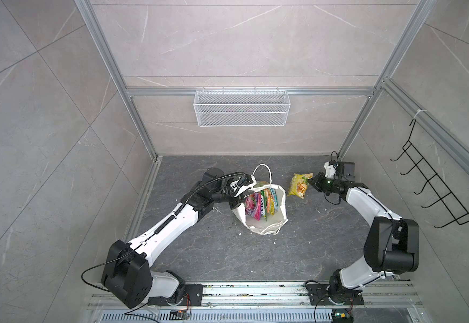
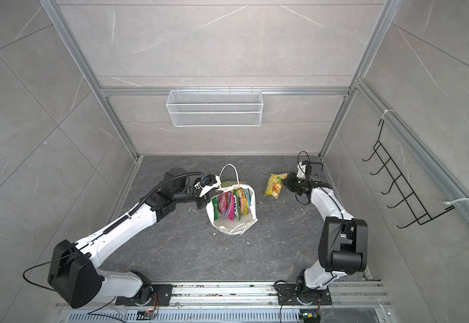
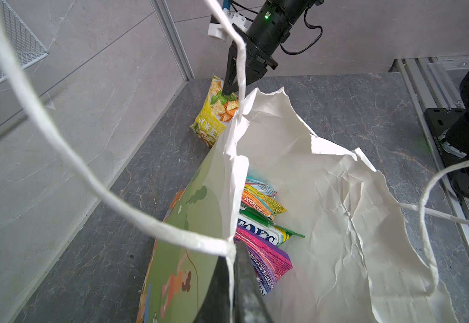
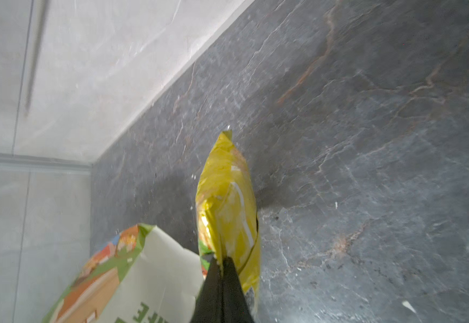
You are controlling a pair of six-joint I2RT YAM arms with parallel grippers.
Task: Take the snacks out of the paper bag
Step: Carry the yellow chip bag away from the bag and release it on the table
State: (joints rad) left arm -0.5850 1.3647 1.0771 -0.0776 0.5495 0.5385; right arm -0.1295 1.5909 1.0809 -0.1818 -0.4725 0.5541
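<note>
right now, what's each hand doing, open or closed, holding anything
Left hand: closed on the rim of the paper bag.
Right hand: closed on the yellow snack pouch, outside the bag.

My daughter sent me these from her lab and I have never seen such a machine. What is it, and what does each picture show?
Two white-and-black robot arms stand at a dark grey stone-look tabletop. Two pictures look down from two overhead cameras; the two others come from cameras on the arms' wrists. The left gripper is shut on the rim of a white paper carrier bag holding colourful glossy snack pouches. The right gripper is shut on a yellow snack pouch, outside the bag.
</note>
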